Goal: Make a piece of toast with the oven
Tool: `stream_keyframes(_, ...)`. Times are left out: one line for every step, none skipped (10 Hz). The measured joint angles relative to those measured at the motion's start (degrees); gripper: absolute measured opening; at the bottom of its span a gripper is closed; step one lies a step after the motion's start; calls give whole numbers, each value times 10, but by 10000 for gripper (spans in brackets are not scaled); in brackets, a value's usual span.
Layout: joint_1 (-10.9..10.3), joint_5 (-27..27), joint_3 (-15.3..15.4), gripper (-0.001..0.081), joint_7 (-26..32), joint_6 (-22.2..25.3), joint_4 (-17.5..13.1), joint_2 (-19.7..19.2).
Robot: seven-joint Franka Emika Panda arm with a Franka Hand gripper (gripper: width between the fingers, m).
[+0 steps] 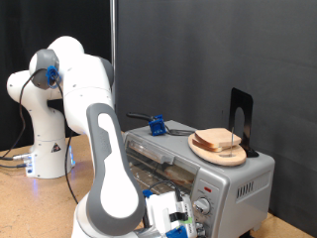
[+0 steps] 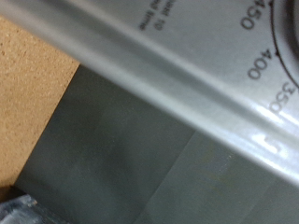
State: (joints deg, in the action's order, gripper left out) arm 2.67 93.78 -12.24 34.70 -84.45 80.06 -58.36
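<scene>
The silver-grey oven [image 1: 233, 183] stands at the exterior view's lower right, its glass front [image 1: 149, 157] facing the lower left. My gripper [image 1: 174, 214] hangs low in front of the oven's knob panel [image 1: 203, 206], very close to it. The wrist view shows that panel [image 2: 177, 65] at its upper right, with dial numbers 450, 400 and 350 along its edge. A grey fingertip [image 2: 19, 210] just shows in one corner, and nothing appears between the fingers. The piece of toast is hidden; only piled bread slices [image 1: 220, 140] lie on a round wooden plate [image 1: 201, 151] on the oven's roof.
A blue object with a dark handle [image 1: 156, 125] lies on the oven's roof to the left of the plate. A black upright bracket [image 1: 241, 114] stands at the roof's far right. The robot base [image 1: 45, 149] and cables [image 1: 12, 159] sit at the left on the brown tabletop [image 2: 28, 75].
</scene>
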Motion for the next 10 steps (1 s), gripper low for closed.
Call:
stream_keyframes(0,5,0,104,27,0,4,1)
stream_keyframes(0,9,1,104,54,0,6,2)
stream_keyframes(-1,11,1,109,75,0,7,2)
stream_keyframes(-1,12,1,109,87,0,7,2)
stream_keyframes(-1,12,1,112,89,0,7,2)
stream_keyframes(-1,12,1,114,89,0,7,2)
stream_keyframes(-1,13,1,114,88,0,7,2)
stream_keyframes(-1,13,2,114,87,0,7,2)
stream_keyframes(-1,13,2,114,86,-1,7,1)
stream_keyframes(-2,13,2,114,85,-11,7,0)
